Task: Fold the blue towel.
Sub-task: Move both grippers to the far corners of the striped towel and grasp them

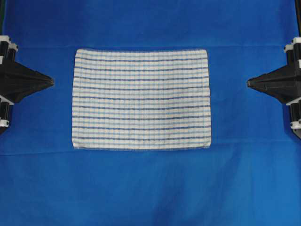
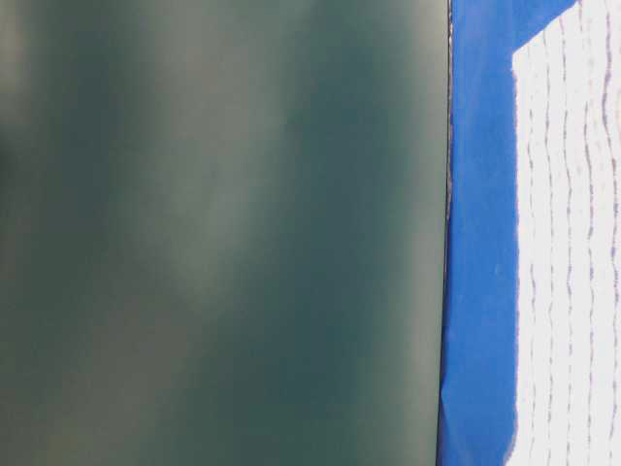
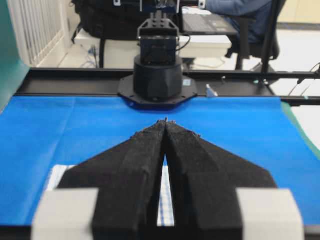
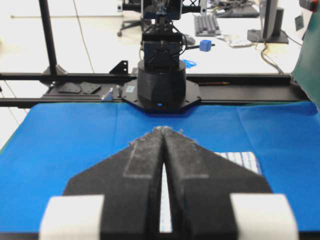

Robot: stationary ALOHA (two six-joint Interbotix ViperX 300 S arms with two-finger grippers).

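The blue towel, white with thin dark-blue stripes and a pale check, lies flat and spread out in the middle of the blue table covering. My left gripper hovers just off the towel's left edge, shut, with nothing in it. Off the right edge my right gripper is shut and empty too. In the left wrist view the black fingertips meet, with towel showing under them. The right wrist view shows the same closed tips and a towel corner. The table-level view catches a strip of towel.
The blue table covering spans the whole work surface. The opposite arm's black base stands at the far edge in the left wrist view, and the other base in the right wrist view. A dark green panel fills most of the table-level view.
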